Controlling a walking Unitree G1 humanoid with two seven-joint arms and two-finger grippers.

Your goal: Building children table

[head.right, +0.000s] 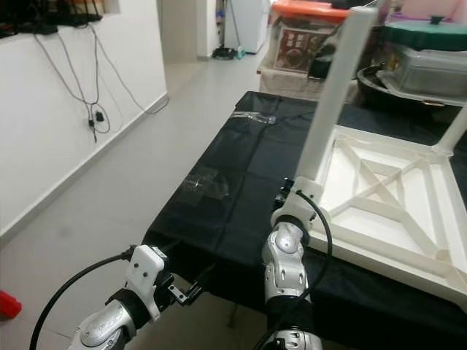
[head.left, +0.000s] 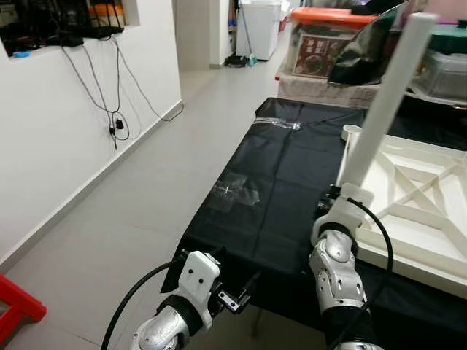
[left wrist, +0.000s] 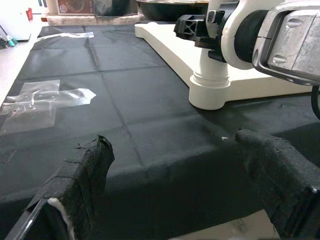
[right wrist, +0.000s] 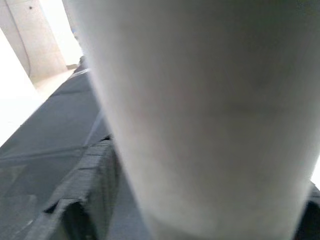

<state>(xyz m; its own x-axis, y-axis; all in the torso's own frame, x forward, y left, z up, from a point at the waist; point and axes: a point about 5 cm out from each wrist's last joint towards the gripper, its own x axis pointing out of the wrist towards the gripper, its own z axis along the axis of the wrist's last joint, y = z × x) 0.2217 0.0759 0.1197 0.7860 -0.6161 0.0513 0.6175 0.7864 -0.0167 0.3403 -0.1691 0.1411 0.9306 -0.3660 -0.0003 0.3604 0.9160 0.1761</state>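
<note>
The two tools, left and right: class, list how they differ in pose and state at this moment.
The right tool is closed around the base of the white table leg, up at the upturned tabletop; the left tool holds nothing. The left tool's fingers are spread open at the near edge of the black cloth. Both have black fingers.

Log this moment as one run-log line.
right gripper: shut on table leg | leg: upright at tabletop corner | left gripper: open, empty, at cloth edge
</note>
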